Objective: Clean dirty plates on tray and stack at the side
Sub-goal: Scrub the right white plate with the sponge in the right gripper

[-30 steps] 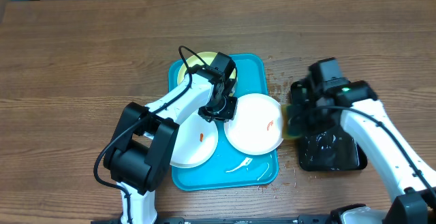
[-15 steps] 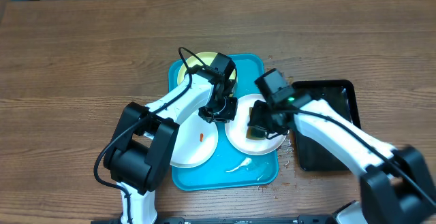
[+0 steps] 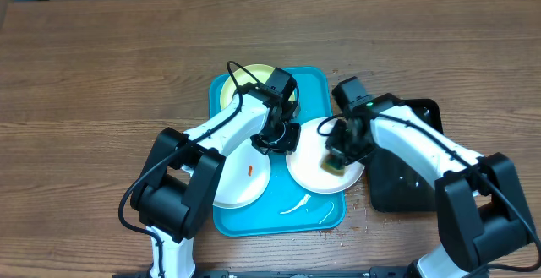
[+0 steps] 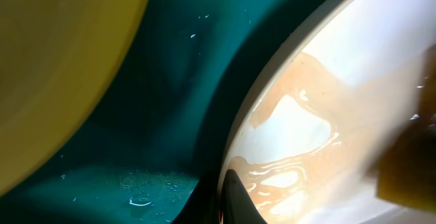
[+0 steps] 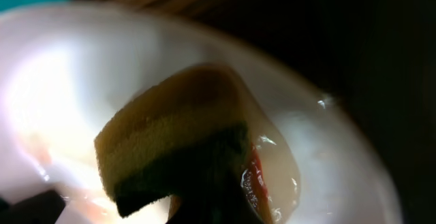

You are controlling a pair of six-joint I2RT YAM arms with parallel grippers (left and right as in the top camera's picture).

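The turquoise tray (image 3: 319, 85) holds three plates. A pale yellow-green plate (image 3: 239, 81) lies at its far left; it also shows in the left wrist view (image 4: 54, 81). A white plate (image 3: 241, 181) with a small orange smear lies at the near left. My left gripper (image 3: 281, 139) is shut on the left rim of the right white plate (image 3: 311, 175), which is wet with smeared orange (image 4: 320, 108). My right gripper (image 3: 340, 149) is shut on a yellow-green sponge (image 5: 170, 132) pressed on that plate (image 5: 61, 81), next to a red smear (image 5: 257, 180).
A black tray (image 3: 414, 189) stands right of the turquoise one, partly under my right arm. A white liquid streak (image 3: 296, 205) lies on the turquoise tray's near part. Small crumbs or drops dot the wood (image 3: 345, 109) between the trays.
My right arm came from the black tray onto the right white plate with the sponge, then slid it toward the plate's right side. The orange smear is spread out. My left gripper stayed put.
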